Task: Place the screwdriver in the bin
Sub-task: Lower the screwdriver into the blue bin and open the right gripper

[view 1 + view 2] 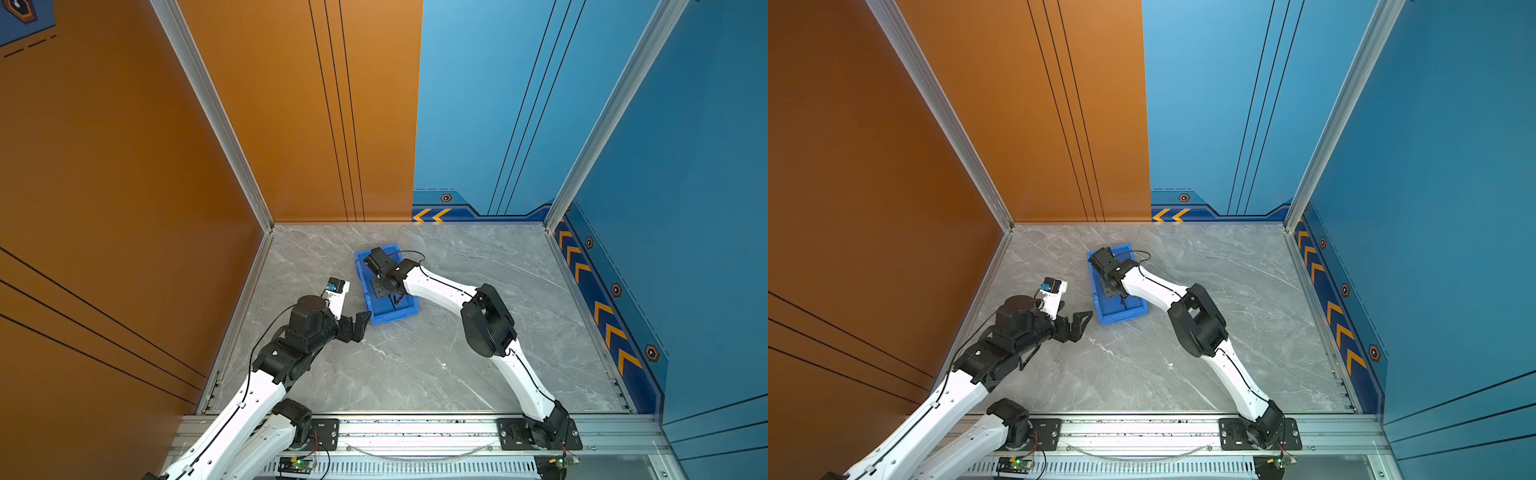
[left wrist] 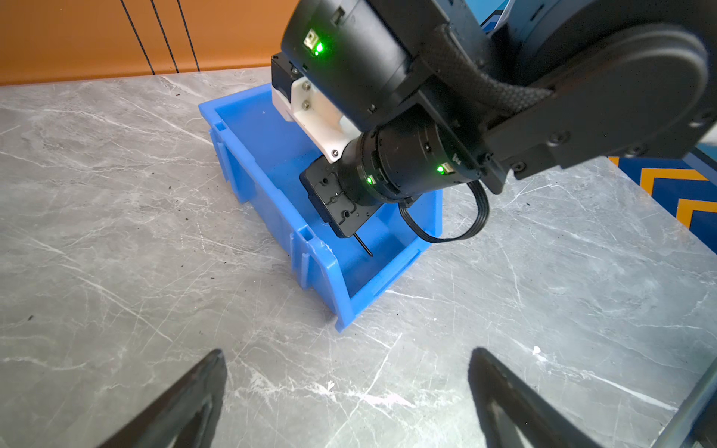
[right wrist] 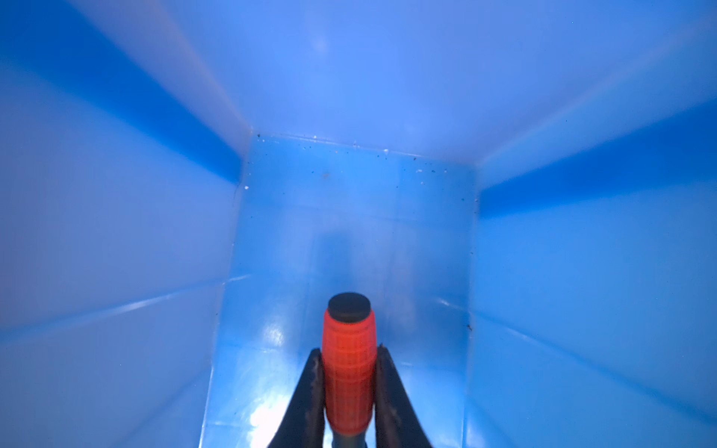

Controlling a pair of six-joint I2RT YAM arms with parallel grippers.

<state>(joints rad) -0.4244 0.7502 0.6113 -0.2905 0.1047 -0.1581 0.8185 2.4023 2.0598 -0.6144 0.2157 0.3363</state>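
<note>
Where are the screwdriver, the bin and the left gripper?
screwdriver (image 3: 349, 368): right wrist view, on the red ribbed handle.
bin (image 2: 271, 213): left wrist view, on its outer side wall.
left gripper (image 2: 347, 352): left wrist view, midway between its open fingertips.

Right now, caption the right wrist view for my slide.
Inside the blue bin, the right gripper clamps the screwdriver by its red handle.

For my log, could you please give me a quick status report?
Right gripper shut on screwdriver inside bin. Left gripper open beside bin. Nothing blocking.
</note>
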